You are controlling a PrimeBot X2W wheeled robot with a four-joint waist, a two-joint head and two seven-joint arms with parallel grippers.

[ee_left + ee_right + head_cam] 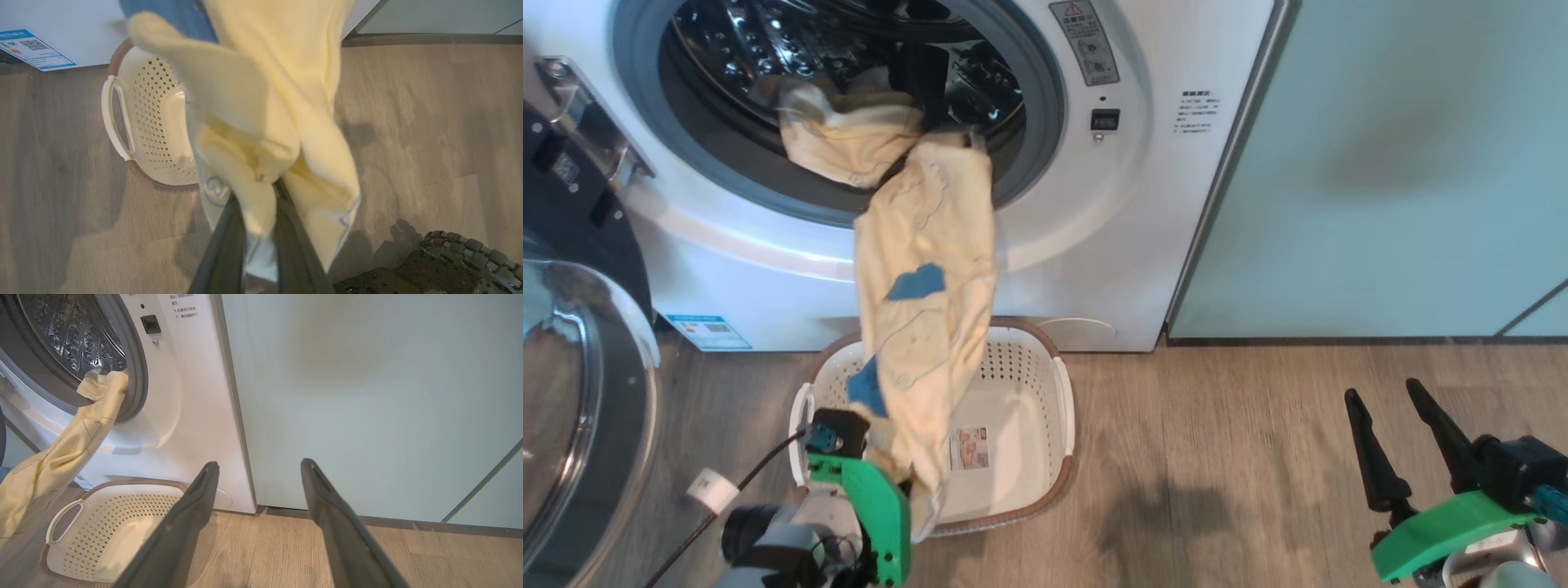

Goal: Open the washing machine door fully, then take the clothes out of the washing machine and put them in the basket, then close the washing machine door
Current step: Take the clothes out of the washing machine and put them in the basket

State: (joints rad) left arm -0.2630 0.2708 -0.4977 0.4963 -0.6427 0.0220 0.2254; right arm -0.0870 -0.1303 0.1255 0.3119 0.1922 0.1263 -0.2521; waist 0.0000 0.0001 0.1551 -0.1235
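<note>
1. One pale yellow piece of the clothes (927, 245) stretches from the drum mouth of the washing machine (1143, 204) down across the basket (1023, 359) to the left tool (258, 192), which is pinched shut on the cloth's lower end.
2. Its upper end lies bunched over the grey seal. I cannot tell whether that bunch includes a second garment.
3. The washing machine door (572, 367) stands swung open at the left, so I judge the opening step done and the take-out step in hand.
4. The basket sits on the floor just in front of the machine, under the hanging cloth.
5. The right tool (1382, 392) hangs wide open and empty over the floor, well apart to the right.
6. The next move, as I judge it, is to draw the left tool away from the machine until the top end slips off the seal. It should then come over the basket's middle and let go. The risk is that the cloth lands on the near rim or the floor.
</note>
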